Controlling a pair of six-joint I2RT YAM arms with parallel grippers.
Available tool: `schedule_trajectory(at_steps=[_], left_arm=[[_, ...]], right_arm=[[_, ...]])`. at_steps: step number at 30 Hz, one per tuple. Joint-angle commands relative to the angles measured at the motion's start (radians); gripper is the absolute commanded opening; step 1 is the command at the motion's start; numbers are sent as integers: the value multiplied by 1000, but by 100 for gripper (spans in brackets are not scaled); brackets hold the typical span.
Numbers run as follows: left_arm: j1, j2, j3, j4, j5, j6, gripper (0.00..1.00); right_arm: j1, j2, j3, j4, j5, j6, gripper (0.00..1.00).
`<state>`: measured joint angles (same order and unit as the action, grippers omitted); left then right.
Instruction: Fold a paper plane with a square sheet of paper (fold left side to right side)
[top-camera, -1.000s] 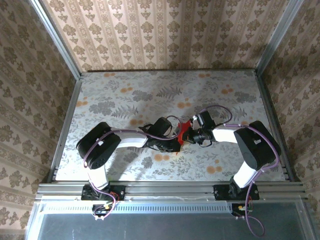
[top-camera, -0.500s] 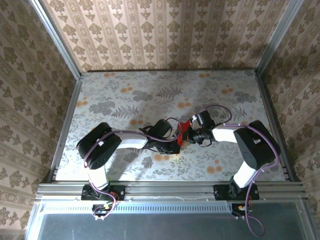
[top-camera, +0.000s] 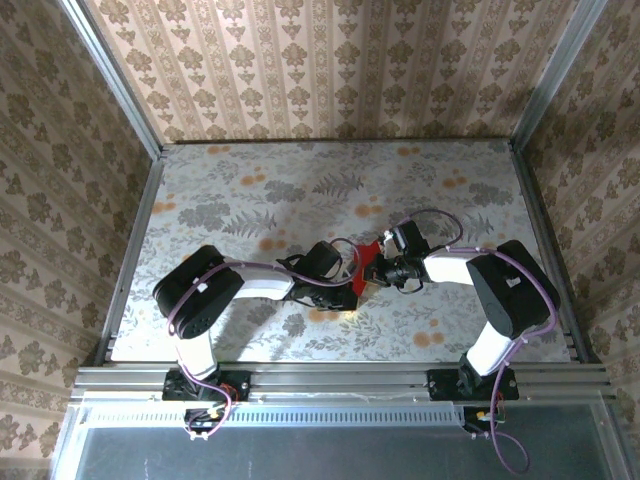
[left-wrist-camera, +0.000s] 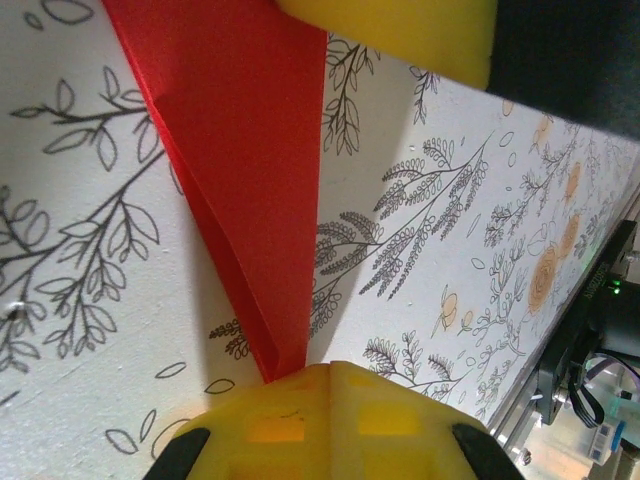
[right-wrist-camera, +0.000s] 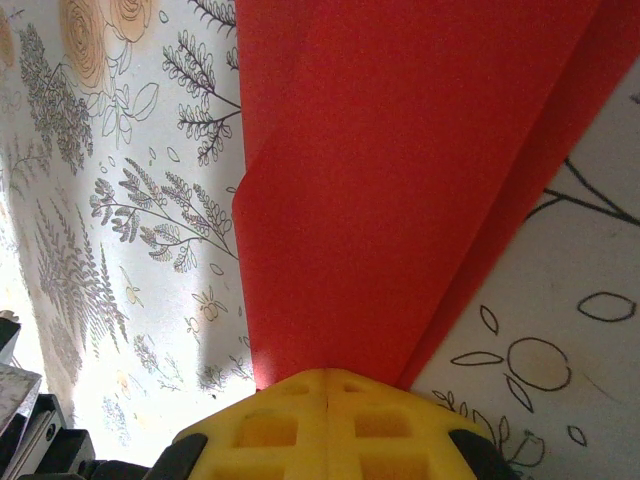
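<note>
Slightly back, my left gripper (left-wrist-camera: 330, 372) is easing; it and my right gripper (right-wrist-camera: 328, 378) are both pressing on the paper plane (right-wrist-camera: 400, 150) just ahead — dart folded, finishing creases probably remaining.

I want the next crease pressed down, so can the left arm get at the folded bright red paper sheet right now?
Probably yes: the left gripper, shut, sits right at the pointed end of the folded bright red paper sheet, with nothing between them. The right gripper meets its wider end.
</note>
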<state>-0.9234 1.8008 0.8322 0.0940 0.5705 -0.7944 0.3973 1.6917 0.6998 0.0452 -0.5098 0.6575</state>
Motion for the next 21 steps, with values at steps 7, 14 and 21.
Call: schedule_trajectory(at_steps=[7,14,21], left_arm=[[-26,-3,-38,-8,-19,-34,0],[-42,-18,-63,-5,-37,-50,0],[-44,-84,-57,-7,-35,-55,0]], right_arm=[[9,77,-33,-137,114,-23,0],[8,80,-36,-137,115,-24,0],[9,71,-37,-140,116,-22,0]])
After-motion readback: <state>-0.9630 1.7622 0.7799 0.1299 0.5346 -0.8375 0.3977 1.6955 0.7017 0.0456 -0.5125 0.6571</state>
